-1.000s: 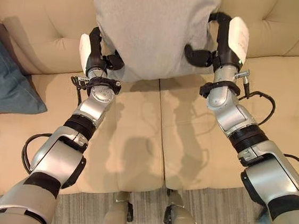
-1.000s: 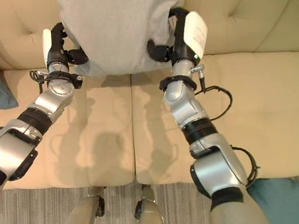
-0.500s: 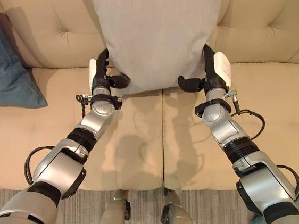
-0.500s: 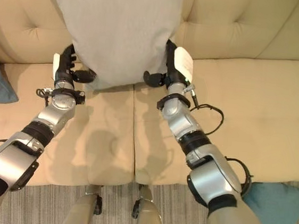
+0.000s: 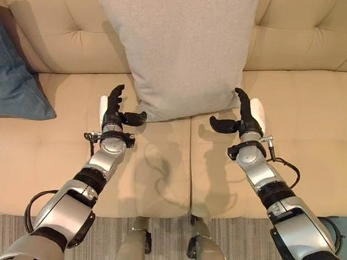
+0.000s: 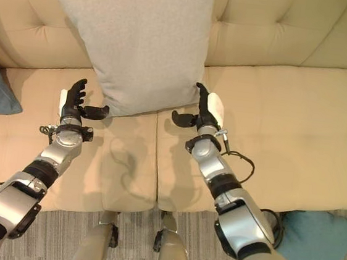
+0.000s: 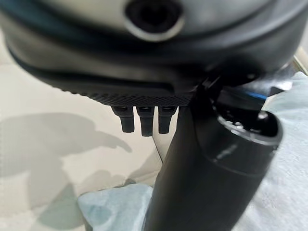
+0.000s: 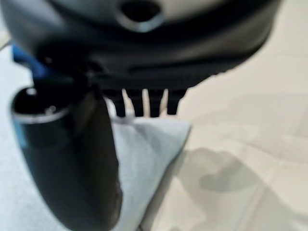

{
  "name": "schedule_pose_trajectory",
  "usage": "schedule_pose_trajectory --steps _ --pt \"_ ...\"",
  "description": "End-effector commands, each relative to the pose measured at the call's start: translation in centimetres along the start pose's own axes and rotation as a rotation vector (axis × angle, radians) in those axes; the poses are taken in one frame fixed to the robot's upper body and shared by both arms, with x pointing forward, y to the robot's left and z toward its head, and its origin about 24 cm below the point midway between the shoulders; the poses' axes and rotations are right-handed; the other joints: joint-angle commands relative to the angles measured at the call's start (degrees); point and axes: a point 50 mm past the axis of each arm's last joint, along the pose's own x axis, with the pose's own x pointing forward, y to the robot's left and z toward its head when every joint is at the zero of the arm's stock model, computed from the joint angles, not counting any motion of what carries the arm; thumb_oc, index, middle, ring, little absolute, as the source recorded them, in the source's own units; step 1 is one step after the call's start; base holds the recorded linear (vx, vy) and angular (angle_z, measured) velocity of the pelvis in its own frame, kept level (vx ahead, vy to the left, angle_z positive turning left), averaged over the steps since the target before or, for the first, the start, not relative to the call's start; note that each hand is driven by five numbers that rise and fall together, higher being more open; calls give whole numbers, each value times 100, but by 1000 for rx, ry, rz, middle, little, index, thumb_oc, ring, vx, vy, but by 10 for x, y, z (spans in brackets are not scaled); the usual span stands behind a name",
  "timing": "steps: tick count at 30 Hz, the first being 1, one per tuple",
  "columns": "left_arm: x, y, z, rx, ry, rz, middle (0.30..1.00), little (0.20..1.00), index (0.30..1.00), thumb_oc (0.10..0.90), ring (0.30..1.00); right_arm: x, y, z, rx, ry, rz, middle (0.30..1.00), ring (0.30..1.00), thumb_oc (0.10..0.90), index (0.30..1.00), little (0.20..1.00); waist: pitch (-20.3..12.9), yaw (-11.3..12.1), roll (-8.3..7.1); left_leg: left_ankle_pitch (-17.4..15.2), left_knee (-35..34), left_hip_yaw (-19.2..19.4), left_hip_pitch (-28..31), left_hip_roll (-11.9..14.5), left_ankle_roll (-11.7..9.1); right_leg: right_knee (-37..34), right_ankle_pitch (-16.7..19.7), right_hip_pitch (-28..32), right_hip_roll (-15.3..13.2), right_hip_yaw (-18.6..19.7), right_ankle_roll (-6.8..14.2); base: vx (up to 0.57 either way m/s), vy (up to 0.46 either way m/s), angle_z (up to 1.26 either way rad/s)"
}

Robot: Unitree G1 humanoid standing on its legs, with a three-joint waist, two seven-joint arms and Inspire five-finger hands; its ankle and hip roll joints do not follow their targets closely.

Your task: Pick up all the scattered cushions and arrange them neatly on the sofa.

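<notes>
Beige sofa (image 5: 325,102): grey cushion (image 5: 182,44) propped on backrest, left hand (image 5: 112,108), right hand (image 5: 244,116) spread beside it

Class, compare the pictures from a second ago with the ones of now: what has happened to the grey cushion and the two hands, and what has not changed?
The grey cushion went from held up to leaning against the sofa's backrest. Both hands let go: the left hand and right hand drew back, open, beside its lower corners. The blue cushion on the sofa's left end stayed put.

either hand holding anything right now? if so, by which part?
Nothing is held. The left hand and right hand are open, beside the lower corners of the grey cushion, which leans against the sofa backrest.
</notes>
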Motion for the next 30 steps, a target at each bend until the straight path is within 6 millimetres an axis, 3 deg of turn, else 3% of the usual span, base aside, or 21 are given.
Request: schedule_pose_trajectory --steps 1,5,7,8,10,12,13,14,15,18,19,20,22,30 --pt "12 22 47 -14 -231 52 900 900 900 800 900 9 -19 39 129 -159 -88 900 900 800 900 900 -276 40 -107 -458 -1 112 33 -291 -77 28 -426 -128 -4 233 280 0 0 0" --pt "7 34 45 -23 -264 62 900 900 900 800 900 4 -36 34 199 -180 -153 900 900 800 900 900 -366 30 -110 -501 -1 127 140 -272 -70 28 -466 -32 2 224 273 12 -2 0" --pt "-6 42 28 -13 -267 46 900 900 900 800 900 -9 -51 15 222 -179 -184 900 900 800 900 900 -472 4 -132 -560 -1 156 299 -248 -58 28 -525 148 -10 218 270 55 -10 2" --pt "-6 42 28 -12 -266 45 900 900 900 800 900 -10 -50 14 222 -178 -183 900 900 800 900 900 -478 6 -133 -561 -1 156 303 -248 -58 28 -526 151 -10 219 270 67 -27 4" --pt "-26 49 -6 -2 -204 16 900 900 900 800 900 -31 -59 -23 201 -116 -171 900 900 800 900 900 -611 -19 -182 -633 -1 180 527 -240 -43 28 -600 399 2 202 267 73 -35 8" --pt "-33 50 -18 -8 -169 6 900 900 900 800 900 -39 -59 -35 193 -88 -159 900 900 800 900 900 -645 -24 -193 -659 -1 179 601 -242 -33 28 -621 477 10 196 269 54 -30 12" --pt "-48 54 -43 17 -105 -16 900 900 900 800 900 -53 -62 -61 142 -22 -144 900 900 800 900 900 -698 -31 -211 -711 -1 186 774 -229 -15 28 -684 653 20 195 264 50 -36 0" --pt "-48 54 -43 18 -105 -16 900 900 900 800 900 -54 -62 -61 142 -22 -143 900 900 800 900 900 -706 -34 -212 -692 -1 184 758 -233 -13 28 -669 638 16 193 264 52 -43 -5" --pt "-61 58 -64 31 -38 -25 900 900 900 800 900 -65 -64 -78 116 25 -137 900 900 800 900 900 -739 -40 -214 -726 -1 196 893 -230 0 28 -720 783 16 169 257 33 -30 -3" --pt "-88 61 -100 7 93 -35 900 900 900 800 900 -83 -60 -102 92 112 -114 900 900 800 900 900 -753 -15 -197 -779 -1 193 1120 -216 12 28 -823 1035 29 138 239 30 -24 1" --pt "-88 61 -100 7 93 -35 900 900 900 800 900 -83 -60 -102 92 112 -113 900 900 800 900 900 -765 -20 -198 -759 -1 189 1097 -220 15 28 -807 1013 25 134 239 0 0 0" --pt "-102 59 -117 2 161 -51 900 900 900 800 900 -90 -55 -111 66 144 -93 900 900 800 900 900 -781 -3 -173 -776 -1 196 1187 -209 24 28 -839 1099 16 109 231 0 0 0" --pt "-112 55 -128 -10 208 -62 900 900 900 800 900 -91 -51 -112 49 152 -83 900 900 800 900 900 -764 18 -151 -783 -1 201 1232 -207 40 28 -851 1133 19 109 224 0 0 0" --pt "-128 42 -134 -132 240 -88 900 900 900 800 900 -73 -34 -107 81 196 -116 900 900 800 900 900 -653 183 -36 -660 -1 141 841 -250 43 28 -743 750 11 75 204 -41 -25 1"
